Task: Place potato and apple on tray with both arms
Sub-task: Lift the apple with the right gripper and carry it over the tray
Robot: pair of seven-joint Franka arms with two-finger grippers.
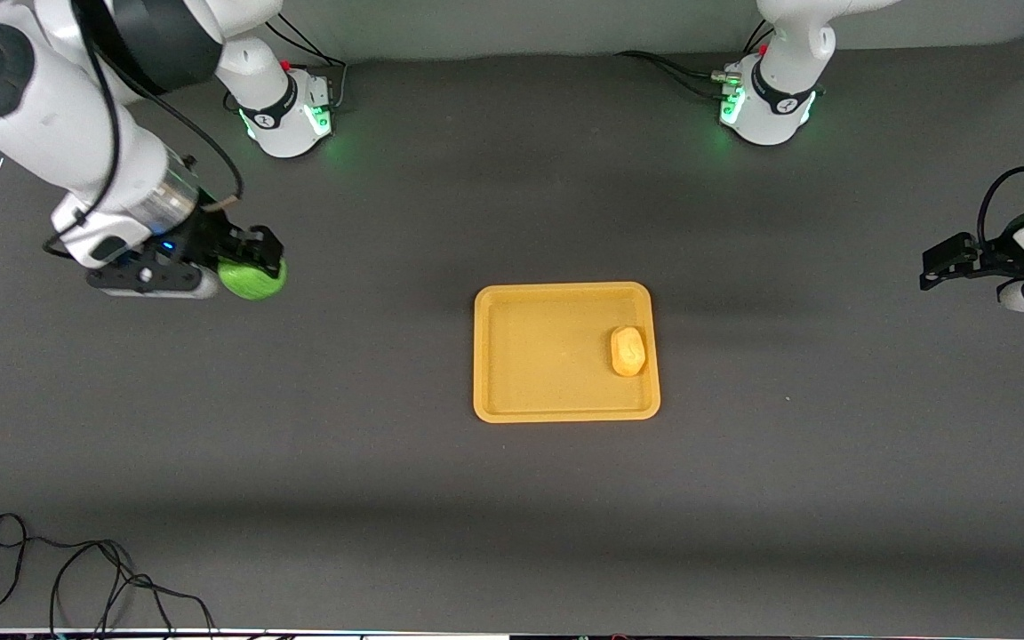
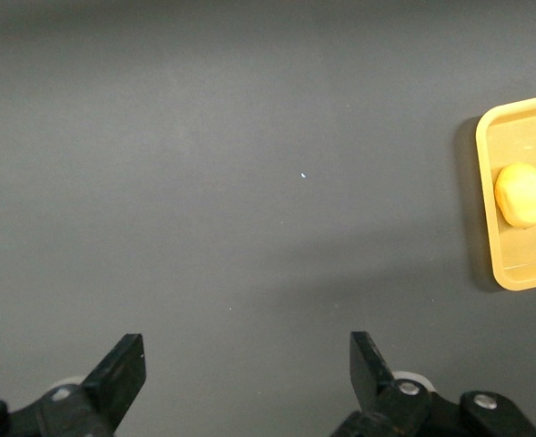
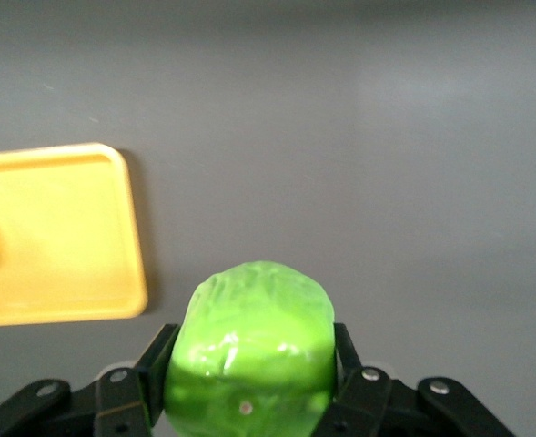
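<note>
Two arms at the table: R gripper (image 1: 250, 258) is clenched on the green apple (image 1: 252, 277), up in the air over bare table toward the right arm's end, well apart from the tray (image 1: 565, 411). Potato (image 1: 628, 350) lies in the yellow-orange tray mid-table, close to the rim on the side toward the left arm's end. L gripper (image 1: 930, 267) waits w/ fingers (image 2: 122, 373) spread wide & nothing between them, over bare table at the left arm's end.
</note>
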